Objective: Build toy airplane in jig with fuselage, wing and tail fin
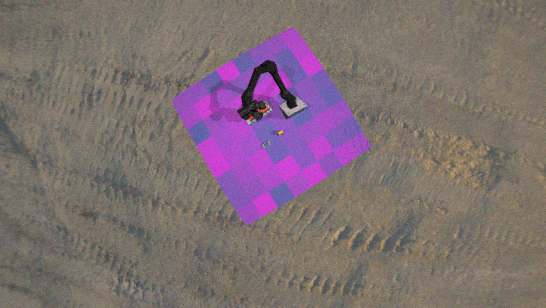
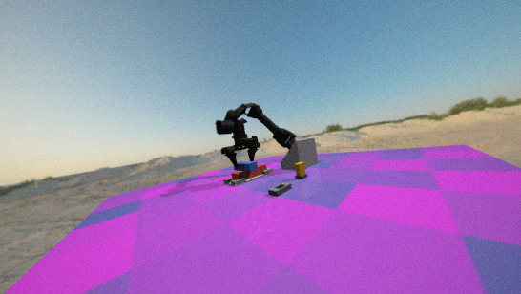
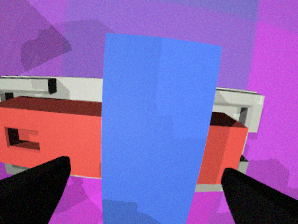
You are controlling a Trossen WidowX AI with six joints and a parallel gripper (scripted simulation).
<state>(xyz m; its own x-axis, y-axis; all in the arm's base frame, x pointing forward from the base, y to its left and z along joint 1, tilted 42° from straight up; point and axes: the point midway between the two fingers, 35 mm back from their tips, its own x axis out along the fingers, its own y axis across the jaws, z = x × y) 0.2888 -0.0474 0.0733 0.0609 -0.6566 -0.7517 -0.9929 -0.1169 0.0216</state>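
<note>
The red fuselage [image 2: 260, 170] [image 3: 65, 145] lies along the pale cradle [image 1: 250, 122] [image 2: 233, 182] [image 3: 80, 89]. The blue wing [image 2: 247, 166] [image 3: 160, 120] lies across the top of the fuselage; its tab and socket are hidden beneath it, so its exact seating cannot be told. My gripper [image 2: 243, 163] [image 3: 148, 171] is open, with its fingers low on either side of the wing and apart from it. The fuselage's small tail socket shows empty at the left in the wrist view. The yellow tail fin [image 1: 280, 133] [image 2: 300, 169] stands upright in a dark base, away from the cradle.
A grey block with an empty slot [image 1: 265, 146] [image 2: 273, 192] lies on the checkered surface near the tail fin. The arm's pale base [image 1: 298, 109] [image 2: 307, 154] stands behind the fin in the exterior view.
</note>
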